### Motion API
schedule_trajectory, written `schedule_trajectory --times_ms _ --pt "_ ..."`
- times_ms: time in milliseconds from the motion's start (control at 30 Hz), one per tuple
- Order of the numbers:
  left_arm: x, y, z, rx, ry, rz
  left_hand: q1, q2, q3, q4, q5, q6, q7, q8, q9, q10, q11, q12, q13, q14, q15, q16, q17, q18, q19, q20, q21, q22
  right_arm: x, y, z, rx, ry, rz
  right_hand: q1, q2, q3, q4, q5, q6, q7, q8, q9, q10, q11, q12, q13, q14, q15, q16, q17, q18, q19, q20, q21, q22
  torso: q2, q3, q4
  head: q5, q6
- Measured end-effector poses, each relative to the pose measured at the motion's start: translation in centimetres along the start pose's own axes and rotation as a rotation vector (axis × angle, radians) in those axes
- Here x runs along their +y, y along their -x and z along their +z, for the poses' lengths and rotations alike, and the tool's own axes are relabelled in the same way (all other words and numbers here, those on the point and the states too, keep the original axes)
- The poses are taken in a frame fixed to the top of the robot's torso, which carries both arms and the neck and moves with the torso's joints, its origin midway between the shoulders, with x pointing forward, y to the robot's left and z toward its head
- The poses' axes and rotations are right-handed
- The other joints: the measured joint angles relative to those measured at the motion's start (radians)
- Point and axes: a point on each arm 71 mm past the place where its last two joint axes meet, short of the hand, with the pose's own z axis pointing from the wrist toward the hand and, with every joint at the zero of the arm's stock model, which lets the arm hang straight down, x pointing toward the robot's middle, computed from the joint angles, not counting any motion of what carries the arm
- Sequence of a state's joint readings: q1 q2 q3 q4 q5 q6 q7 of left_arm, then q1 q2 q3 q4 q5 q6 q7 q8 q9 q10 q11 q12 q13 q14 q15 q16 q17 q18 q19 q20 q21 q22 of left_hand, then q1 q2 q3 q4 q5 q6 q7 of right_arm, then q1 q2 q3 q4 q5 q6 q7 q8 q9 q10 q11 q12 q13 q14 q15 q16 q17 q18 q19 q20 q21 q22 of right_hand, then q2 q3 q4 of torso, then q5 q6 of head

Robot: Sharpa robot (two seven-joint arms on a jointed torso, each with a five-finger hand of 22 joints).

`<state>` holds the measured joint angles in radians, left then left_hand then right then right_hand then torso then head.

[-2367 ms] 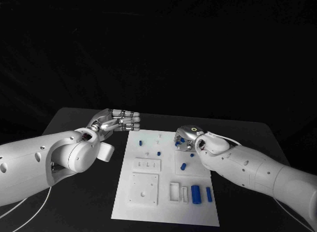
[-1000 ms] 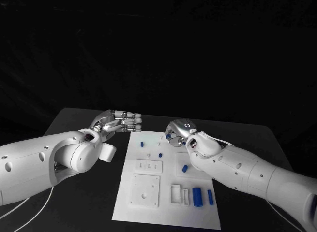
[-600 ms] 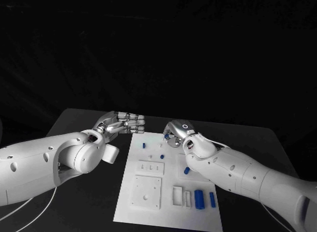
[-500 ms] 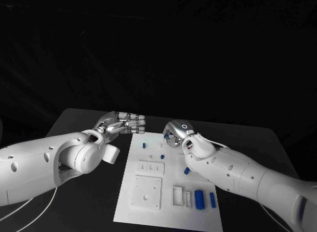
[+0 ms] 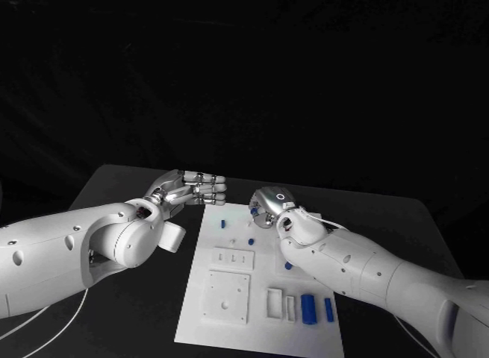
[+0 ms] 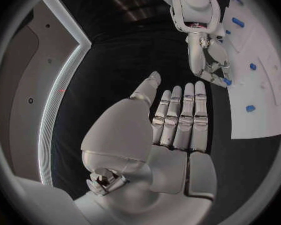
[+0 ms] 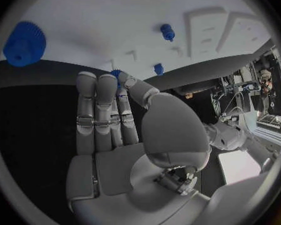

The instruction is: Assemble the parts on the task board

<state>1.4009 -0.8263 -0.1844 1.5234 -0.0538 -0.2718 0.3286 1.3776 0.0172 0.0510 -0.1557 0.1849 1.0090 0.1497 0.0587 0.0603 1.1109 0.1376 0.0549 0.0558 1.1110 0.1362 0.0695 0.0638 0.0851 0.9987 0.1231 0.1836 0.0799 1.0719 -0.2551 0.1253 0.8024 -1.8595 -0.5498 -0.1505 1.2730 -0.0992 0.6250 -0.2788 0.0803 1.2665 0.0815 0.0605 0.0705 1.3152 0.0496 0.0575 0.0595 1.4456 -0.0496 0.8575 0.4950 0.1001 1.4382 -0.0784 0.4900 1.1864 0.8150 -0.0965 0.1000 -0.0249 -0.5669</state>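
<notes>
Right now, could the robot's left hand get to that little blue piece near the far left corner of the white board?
Probably yes. The left hand holds nothing and hovers beside the task board, close to the blue piece. Nothing lies between them; the right hand is busy farther along the board's far edge.

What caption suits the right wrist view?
Right hand pinching a small blue part at the task board edge.

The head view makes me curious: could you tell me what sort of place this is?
Probably a robotics lab test bench: a white task board with small blue parts lies on a black table against a dark backdrop, between two robot hands.
</notes>
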Motion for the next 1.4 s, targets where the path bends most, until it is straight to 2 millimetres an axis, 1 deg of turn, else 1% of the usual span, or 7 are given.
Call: schedule_trajectory --times_ms 433,1100,1167,1200,1267,1333,1400 --pt "-0.53 -0.12 0.12 0.005 -0.009 0.005 0.000 0.000 0.000 -0.003 0.000 0.000 0.000 0.000 0.000 0.000 0.000 0.000 0.000 0.000 0.000 0.000 0.000 0.000 0.000 0.000 0.003 0.000 -0.22 -0.15 0.31 0.000 -0.015 -0.014 -0.004 -0.004 0.000 0.000 0.000 0.000 0.000 -0.001 -0.001 0.000 0.000 0.000 0.001 0.000 0.000 0.000 0.000 -0.001 0.000 0.000 -0.008 0.008 0.010 -0.0060 0.0089 -0.004 0.008" --pt "-0.70 -0.50 0.47 0.014 -0.011 0.011 0.000 0.000 0.000 -0.003 0.000 0.000 0.000 0.000 0.000 0.000 0.000 0.000 0.000 0.000 0.000 0.000 0.000 0.000 0.000 0.000 0.003 -0.001 -0.16 -0.44 0.54 0.000 -0.024 -0.040 -0.007 -0.007 0.005 -0.001 -0.003 0.000 0.000 -0.003 0.000 0.000 0.000 0.000 0.001 -0.002 -0.002 0.000 -0.002 -0.001 0.000 0.000 -0.030 0.023 0.012 -0.0104 0.0077 0.005 0.006" --pt "-0.69 -0.49 0.48 0.014 -0.010 0.011 0.000 0.000 0.000 -0.003 0.000 0.000 0.000 0.000 0.000 0.000 0.000 0.000 0.000 0.000 0.000 0.000 0.000 0.000 0.000 0.000 0.003 -0.001 -0.15 -0.45 0.56 0.001 -0.023 -0.041 -0.007 -0.007 0.005 0.000 -0.003 -0.010 0.005 -0.003 0.000 -0.003 -0.003 -0.001 0.001 -0.002 -0.002 0.000 -0.003 -0.001 0.000 0.000 -0.042 0.023 0.012 -0.0104 0.0070 0.006 0.006" --pt "-0.69 -0.50 0.49 0.014 -0.010 0.011 0.000 0.000 0.000 -0.003 0.000 0.000 0.000 0.000 0.000 0.000 0.000 0.000 0.000 0.000 0.000 0.000 0.000 0.000 0.000 0.000 0.003 -0.001 -0.14 -0.46 0.57 0.002 -0.022 -0.040 -0.007 -0.007 0.000 0.004 -0.003 -0.022 0.009 -0.003 -0.001 -0.009 -0.008 -0.001 0.001 -0.002 -0.002 0.000 -0.004 -0.001 0.002 0.002 -0.049 0.023 0.012 -0.0103 0.0064 0.007 0.006" --pt "-0.69 -0.51 0.50 0.014 -0.010 0.012 0.000 0.000 0.000 -0.003 0.000 0.000 0.000 0.000 0.000 0.000 0.000 0.000 0.000 0.000 0.000 0.000 0.000 0.000 0.000 0.000 0.003 -0.001 -0.20 -0.51 0.56 0.005 -0.023 -0.037 -0.016 -0.016 -0.020 0.020 0.003 -0.058 0.014 -0.002 -0.004 -0.048 -0.001 0.000 0.002 -0.004 0.006 0.000 -0.005 -0.001 0.009 0.009 -0.062 0.017 0.012 -0.0102 0.0056 0.008 0.006" --pt "-0.68 -0.52 0.50 0.014 -0.009 0.012 0.000 0.000 0.000 -0.003 0.000 0.000 0.000 0.000 0.000 0.000 0.000 0.000 0.000 0.000 0.000 0.000 0.000 0.000 0.000 0.000 0.003 -0.001 -0.28 -0.56 0.53 0.009 -0.025 -0.030 -0.051 -0.045 -0.081 0.037 0.027 -0.126 0.028 -0.002 -0.007 -0.122 0.020 0.005 0.003 -0.001 0.022 0.000 -0.009 0.009 0.007 0.023 -0.094 0.000 0.012 -0.0102 0.0044 0.009 0.006" --pt "-0.68 -0.51 0.50 0.014 -0.009 0.012 0.000 0.000 0.000 -0.003 0.000 0.000 0.000 0.000 0.000 0.000 0.000 0.000 0.000 0.000 0.000 0.000 0.000 0.000 0.000 0.000 0.003 -0.001 -0.36 -0.57 0.49 0.011 -0.026 -0.022 -0.060 -0.055 -0.151 0.050 0.042 -0.161 0.028 -0.002 -0.007 -0.183 0.034 0.005 0.001 -0.004 0.028 -0.012 -0.014 0.024 0.010 0.029 -0.126 -0.022 0.013 -0.0103 0.0038 0.009 0.006"
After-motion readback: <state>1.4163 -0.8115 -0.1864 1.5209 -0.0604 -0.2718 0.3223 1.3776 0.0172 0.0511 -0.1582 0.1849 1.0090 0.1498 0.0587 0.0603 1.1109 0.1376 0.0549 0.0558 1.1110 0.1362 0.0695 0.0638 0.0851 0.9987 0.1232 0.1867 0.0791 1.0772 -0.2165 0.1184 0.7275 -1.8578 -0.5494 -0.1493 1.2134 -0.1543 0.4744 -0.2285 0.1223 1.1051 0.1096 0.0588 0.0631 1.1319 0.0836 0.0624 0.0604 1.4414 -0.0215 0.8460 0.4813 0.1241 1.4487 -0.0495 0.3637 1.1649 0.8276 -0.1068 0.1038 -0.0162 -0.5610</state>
